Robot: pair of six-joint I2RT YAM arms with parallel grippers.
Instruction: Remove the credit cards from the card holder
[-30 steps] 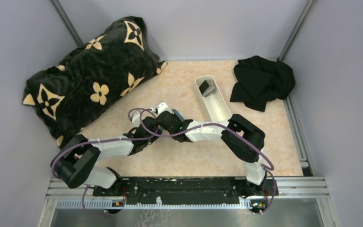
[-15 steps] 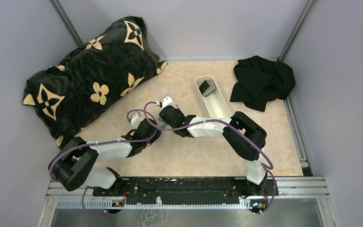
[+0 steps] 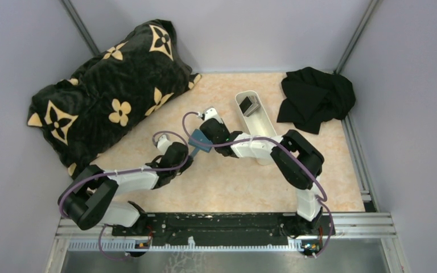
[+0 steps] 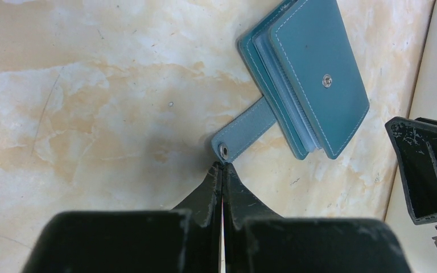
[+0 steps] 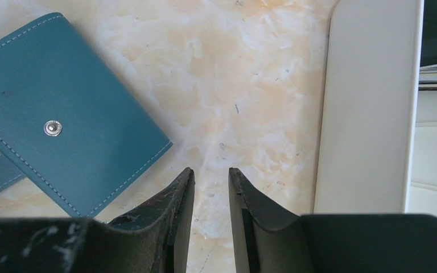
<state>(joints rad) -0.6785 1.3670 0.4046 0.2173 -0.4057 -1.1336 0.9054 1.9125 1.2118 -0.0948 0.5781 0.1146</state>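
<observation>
Marbled table (image 3: 233,187) underlies everything. The black pillow (image 3: 108,85) with gold flowers sits far left and the black cloth (image 3: 316,99) far right; neither has moved. The white tray (image 3: 260,122) lies right of centre, running near to far.

On the right gripper (image 5: 210,173) the jaws are slightly parted with nothing between them. Since half a second ago it has swung right toward the tray, uncovering the holder.

On the left gripper (image 4: 222,166) the jaws are clenched, tips touching the end of the loose strap (image 4: 244,133) (we see nothing pinched).

The card holder (image 3: 199,142) lies on the table between both grippers, cover folded over and strap unsnapped; the wrists hid it before.

The credit cards (image 3: 250,105) are a dark stack at the tray's far end, unchanged.
</observation>
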